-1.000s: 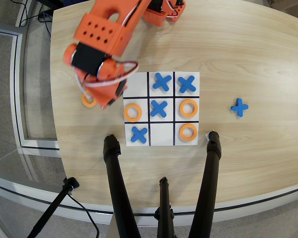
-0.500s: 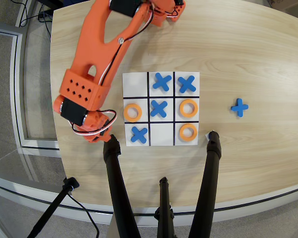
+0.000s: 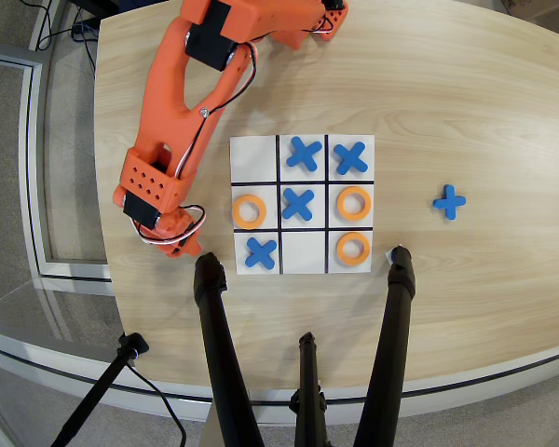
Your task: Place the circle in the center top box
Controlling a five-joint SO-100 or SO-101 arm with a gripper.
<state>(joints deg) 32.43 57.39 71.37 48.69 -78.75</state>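
Overhead view: the orange arm [image 3: 182, 102] reaches from its base at the table's top edge down along the left side of the board [image 3: 303, 205]. The tool [image 3: 180, 244] sits low over the table [image 3: 466, 102] just off the board's bottom-left corner, near the left tripod leg [image 3: 219, 345]. Its tip is hidden under the wrist housing, so how far open it is and whether it holds a ring can't be told. No loose ring shows on the table.

Three orange rings already lie in cells: left-middle [image 3: 249, 211], right-middle [image 3: 353, 203], bottom-right [image 3: 352, 248]. Blue crosses fill four other cells; one spare cross [image 3: 450, 201] lies toward the table's right edge.

The target cell [image 3: 304, 251], middle of the row farthest from the base, is empty. The circle is probably still on the table, hidden under the arm, but this is a guess.
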